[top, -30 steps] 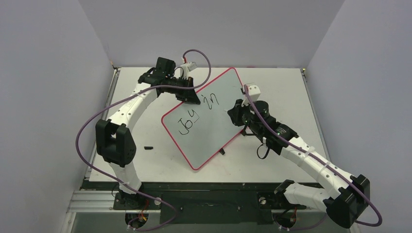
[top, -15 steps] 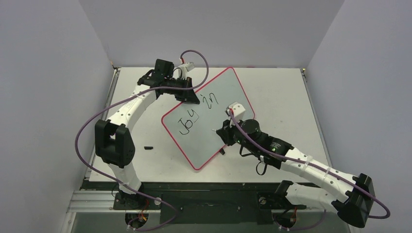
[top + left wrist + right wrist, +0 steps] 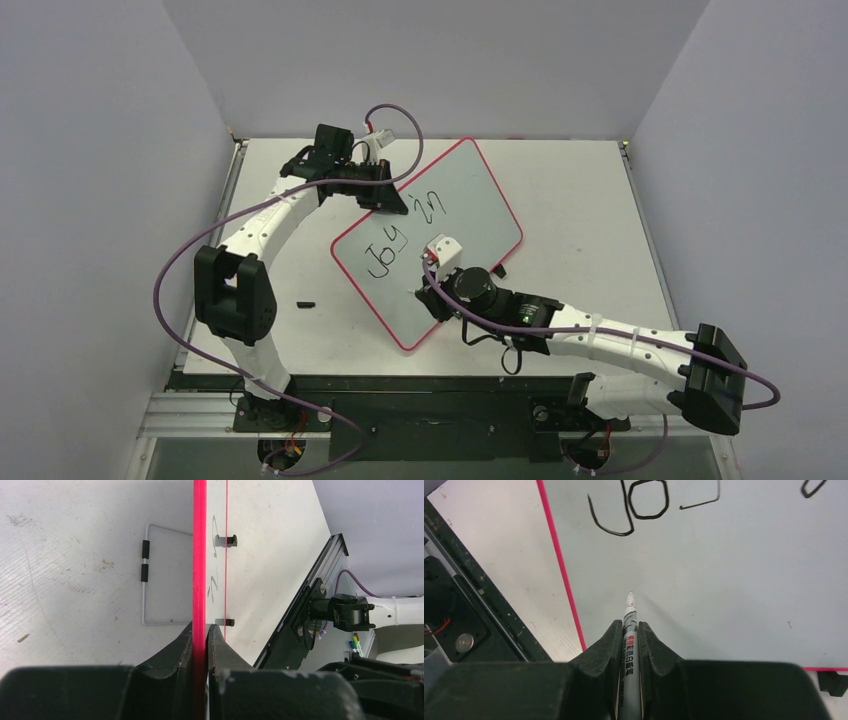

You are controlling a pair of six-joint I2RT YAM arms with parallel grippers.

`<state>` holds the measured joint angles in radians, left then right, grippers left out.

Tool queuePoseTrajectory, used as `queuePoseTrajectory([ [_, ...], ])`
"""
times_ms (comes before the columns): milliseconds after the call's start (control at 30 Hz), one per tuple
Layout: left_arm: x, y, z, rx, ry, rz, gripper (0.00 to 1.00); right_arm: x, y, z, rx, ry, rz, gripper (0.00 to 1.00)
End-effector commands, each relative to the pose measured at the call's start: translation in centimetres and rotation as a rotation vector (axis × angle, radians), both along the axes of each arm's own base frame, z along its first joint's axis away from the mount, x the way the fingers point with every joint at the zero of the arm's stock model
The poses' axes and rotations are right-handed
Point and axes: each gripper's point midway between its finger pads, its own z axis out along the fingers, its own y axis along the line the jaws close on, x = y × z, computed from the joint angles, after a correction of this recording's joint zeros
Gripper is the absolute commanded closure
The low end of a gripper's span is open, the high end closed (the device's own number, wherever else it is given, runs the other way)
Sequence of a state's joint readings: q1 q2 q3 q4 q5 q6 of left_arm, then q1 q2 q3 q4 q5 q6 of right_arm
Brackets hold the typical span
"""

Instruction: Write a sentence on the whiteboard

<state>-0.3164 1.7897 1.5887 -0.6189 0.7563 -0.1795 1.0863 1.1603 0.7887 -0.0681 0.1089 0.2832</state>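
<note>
You're partway through, by my read. The board (image 3: 470,200) lies angled mid-table (image 3: 600,180). The L gripper (image 3: 201,626) is at the board's far-left edge, fingers pressed together on the red rim, so it looks like it's steadying the board for writing. The sentence (image 3: 388,252) reads only "Joy", then "in", in one line across the board's far half. The near half is bare. Two words hardly make a full sentence, so I'd judge more writing is left, prob. a 2nd line. The R gripper (image 3: 629,624) is over the board's near-left part, just below "Joy", pinching a marker (image 3: 629,655) btwn both fingers. The marker's cap is off and its tip points at bare surface close to the board's near-left rim. Can't tell if the tip touches the board; there's no fresh ink under it.

Counts, big to small:
- 1 table
- 1 board
- 2 arms w/ 1 gripper each
- 1 line of writing: 2 words
- 1 wire stand (image 3: 145,572) w/ 2 black sleeves, seen from the L wrist on the side of the rim away from the written face; can't tell if it's fixed to the board
- 1 marker in the R gripper, plus a few coloured ones off the table's edge
- 2 clips (image 3: 230,541) on the board edge opposite the L gripper
- 1 small black bit (image 3: 305,303) on the table, off the board's left corner; too small to ID, maybe the cap
</note>
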Motion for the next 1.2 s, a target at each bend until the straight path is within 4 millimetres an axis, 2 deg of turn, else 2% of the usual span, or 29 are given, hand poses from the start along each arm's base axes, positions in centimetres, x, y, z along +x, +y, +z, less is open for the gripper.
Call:
queuePoseTrajectory([
  [0, 3.6, 2.0, -1.6, 0.127, -0.157, 0.081, 1.00, 0.4, 2.4, 2.0, 0.069, -0.059, -0.010, 1.00],
  [233, 4.1, 2.3, -2.2, 0.141, -0.145, 0.118, 1.00, 0.1, 4.0, 1.9, 0.059, -0.068, 0.003, 1.00],
  [467, 4.2, 2.4, -2.7, 0.145, -0.134, 0.131, 1.00, 0.2, 4.6, 1.5, 0.053, -0.068, -0.001, 1.00],
  [833, 4.1, 2.3, -2.4, 0.136, -0.138, 0.136, 1.00, 0.7, 5.4, 0.8, 0.022, -0.063, -0.009, 1.00],
  [1167, 4.2, 2.4, -2.4, 0.138, -0.138, 0.139, 1.00, 0.0, 6.1, 0.1, 0.002, -0.051, 0.028, 1.00],
])
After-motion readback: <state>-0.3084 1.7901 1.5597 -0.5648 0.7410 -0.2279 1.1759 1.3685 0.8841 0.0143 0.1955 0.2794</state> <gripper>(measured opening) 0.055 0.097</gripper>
